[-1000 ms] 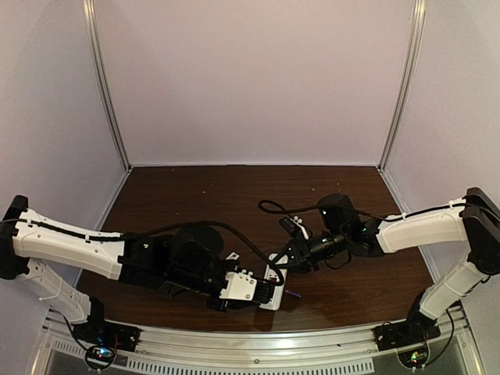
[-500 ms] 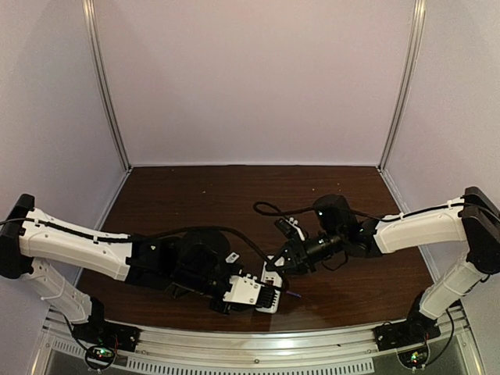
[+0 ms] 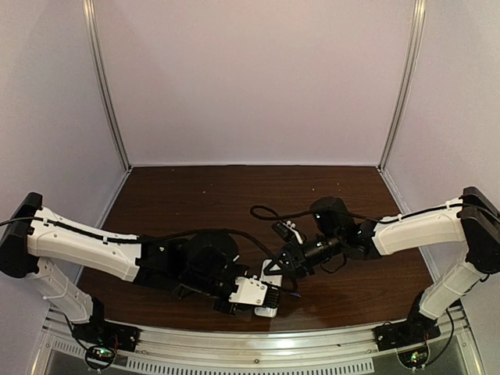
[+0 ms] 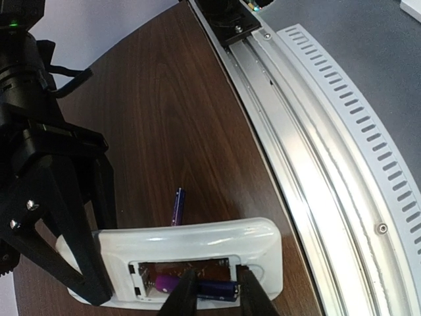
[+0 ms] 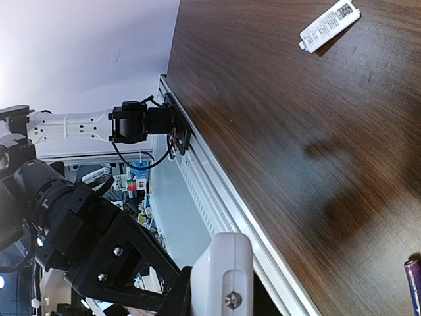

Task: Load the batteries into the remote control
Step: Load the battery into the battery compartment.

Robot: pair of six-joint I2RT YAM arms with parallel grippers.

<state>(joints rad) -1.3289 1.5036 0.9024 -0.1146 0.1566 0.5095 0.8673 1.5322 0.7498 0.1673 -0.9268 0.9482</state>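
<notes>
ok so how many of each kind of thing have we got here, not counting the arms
batteries: 2 (one in the compartment, one loose on the table)
remote control: 1
small white labelled piece: 1
total: 4

- The left arm (image 3: 86,250) reaches in low from the left, with the left gripper (image 3: 269,295) tilted downward. Its fingers (image 4: 186,295) are narrowly apart, closing around a battery (image 4: 217,288).
- The right arm (image 3: 414,226) stretches in from the right. The right gripper (image 3: 278,269), close beside the left claw, has its black fingers clamped across one end of the remote control (image 4: 197,250).
</notes>
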